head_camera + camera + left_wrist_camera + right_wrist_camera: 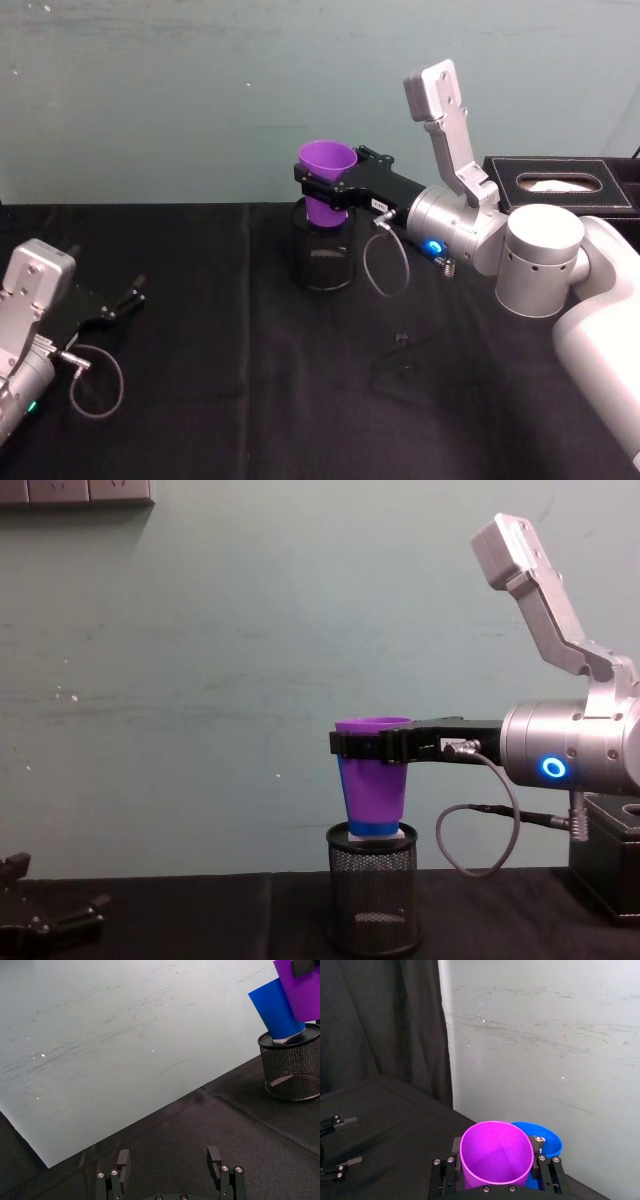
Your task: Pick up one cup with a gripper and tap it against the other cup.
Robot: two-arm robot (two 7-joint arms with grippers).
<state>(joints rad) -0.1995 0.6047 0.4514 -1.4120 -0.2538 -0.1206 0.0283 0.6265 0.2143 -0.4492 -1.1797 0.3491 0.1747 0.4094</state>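
Right gripper [322, 192] clamped on purple cup [327, 160] — above mesh holder [322, 262]; left gripper [128, 293] splayed, low left.

counts: 2 cups, 1 purple cup [327, 165] and 1 blue cup [276, 1010]. 1 black mesh holder [322, 258]. 2 grippers, left gripper [137, 288] and right gripper [325, 190]. 1 black tissue box [560, 185]. 1 small clear piece [400, 362], can't tell what.

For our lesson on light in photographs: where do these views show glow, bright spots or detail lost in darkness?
Head view: the black mesh holder blends into the black tablecloth; the right arm's blue ring glows. Chest view: wall evenly lit. Left wrist view: bright specks on the wall. Right wrist view: the purple cup in the right claw vivid against the pale wall and black tablecloth.
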